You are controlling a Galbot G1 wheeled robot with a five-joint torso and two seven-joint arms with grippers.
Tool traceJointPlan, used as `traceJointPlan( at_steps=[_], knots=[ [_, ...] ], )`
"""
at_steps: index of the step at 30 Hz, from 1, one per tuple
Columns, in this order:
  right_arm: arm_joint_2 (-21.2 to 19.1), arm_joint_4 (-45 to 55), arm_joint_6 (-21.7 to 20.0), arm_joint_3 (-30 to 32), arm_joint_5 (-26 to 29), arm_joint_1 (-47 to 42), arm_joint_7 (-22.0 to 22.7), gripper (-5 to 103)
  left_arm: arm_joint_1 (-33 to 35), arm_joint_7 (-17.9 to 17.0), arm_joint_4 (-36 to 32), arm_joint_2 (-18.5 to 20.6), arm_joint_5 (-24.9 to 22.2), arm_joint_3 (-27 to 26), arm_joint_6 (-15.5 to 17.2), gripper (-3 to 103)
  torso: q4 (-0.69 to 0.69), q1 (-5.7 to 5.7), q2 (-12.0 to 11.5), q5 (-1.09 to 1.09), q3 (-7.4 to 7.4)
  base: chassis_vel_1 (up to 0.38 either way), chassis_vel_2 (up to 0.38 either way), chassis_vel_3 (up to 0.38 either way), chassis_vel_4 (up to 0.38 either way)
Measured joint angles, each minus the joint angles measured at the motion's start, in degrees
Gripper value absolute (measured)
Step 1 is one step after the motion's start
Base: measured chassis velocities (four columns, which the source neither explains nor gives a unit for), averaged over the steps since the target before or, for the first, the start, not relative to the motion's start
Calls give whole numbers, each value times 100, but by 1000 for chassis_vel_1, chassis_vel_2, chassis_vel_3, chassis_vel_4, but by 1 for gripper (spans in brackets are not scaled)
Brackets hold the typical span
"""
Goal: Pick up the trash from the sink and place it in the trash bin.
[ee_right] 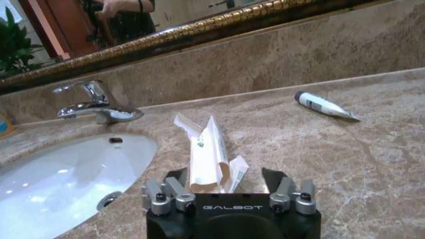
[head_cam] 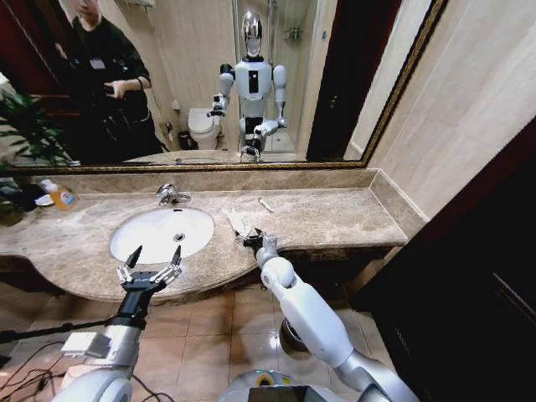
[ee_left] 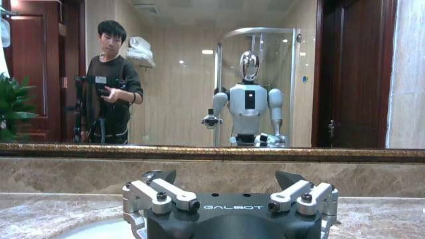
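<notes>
The right gripper sits wide open and empty at the near end of the torn white wrapper on the countertop, beside the sink; the flat paper may slip out as it closes.

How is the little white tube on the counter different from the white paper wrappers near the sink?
The white tube is small, rounded and lies alone, far from the basin; the paper wrappers are long, flat, torn open and bunched together beside the sink. The tube has a dark cap; the wrappers show a small green mark. The right end effector sits right at the wrappers, not the tube. Both are white and lie on the marble countertop.
</notes>
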Motion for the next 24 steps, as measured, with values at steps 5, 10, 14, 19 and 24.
traceJointPlan(
  at_steps=[5,10,14,19,24],
  knots=[
    [3,-24,50,23,-33,-47,-34,60,0,0,0,0,0,0,0,100,0,0,0,0,0,0,0,0,0],
    [-4,-22,110,71,-24,-60,-127,37,0,0,0,0,0,0,0,100,0,0,0,0,0,0,0,0,0],
    [-11,-17,128,104,-21,-78,-145,27,0,0,0,0,0,0,0,100,0,0,0,0,0,0,0,0,0],
    [-35,16,158,146,-20,-115,-154,5,0,0,0,0,0,0,0,100,0,0,0,0,0,0,0,0,0],
    [-94,154,179,225,1,-190,-154,0,0,0,0,0,0,0,0,100,0,0,0,0,0,0,0,0,0]
  ],
)
